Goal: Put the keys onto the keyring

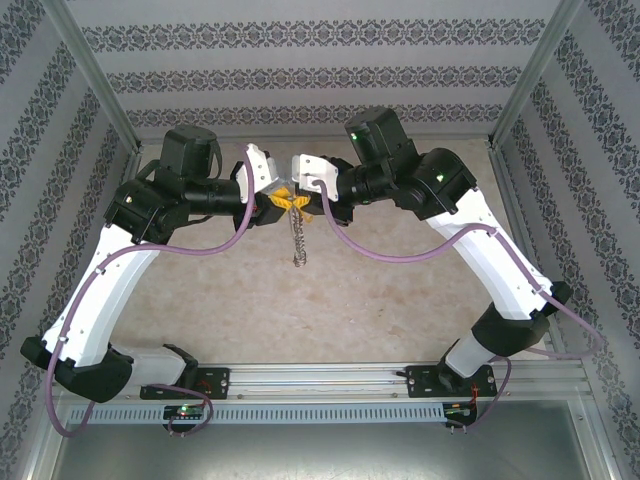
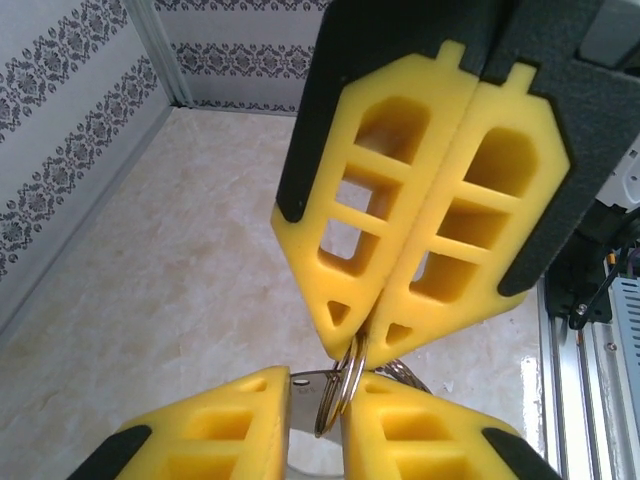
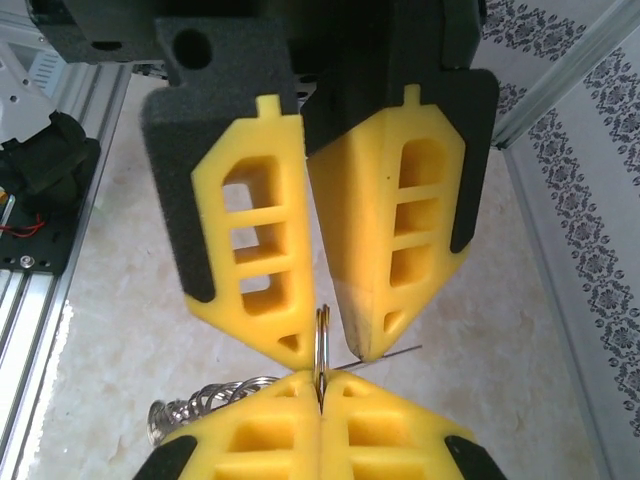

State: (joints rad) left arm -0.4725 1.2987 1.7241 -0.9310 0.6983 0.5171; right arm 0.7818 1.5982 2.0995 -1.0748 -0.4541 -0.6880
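Grippers meet tip to tip above the far middle of the table point(image 1: 400, 300), a pale, glossy, marble-patterned slab. You can see the left gripper point(image 1: 268, 192) and the right gripper point(image 1: 292, 188) in the top view as white housings ending in yellow fingers, with black arm joints behind them and purple cables looping down.

From your right wrist camera, the right gripper point(image 3: 320, 392) is clamped tight on the keyring point(image 3: 323, 345), a thin silvery wire loop standing edge-on between the flat inner faces of its ribbed yellow fingers point(image 3: 395, 440). Opposite it, the left gripper point(image 3: 330, 345) has its two pointed, cut-out fingers nearly together, their tips right at the ring; whether they actually pinch it you cannot tell.

From your left wrist camera, the left gripper point(image 2: 318, 405) shows a narrow gap with the keyring point(image 2: 340, 392) standing in it, and the right gripper point(image 2: 362, 345) pressed together on the ring's upper part.

The keyring's chain hangs straight down from the meeting point as a thin, jagged grey string above the table. In the right wrist view it appears as a shiny coiled cluster point(image 3: 205, 405) left of the lower fingers.
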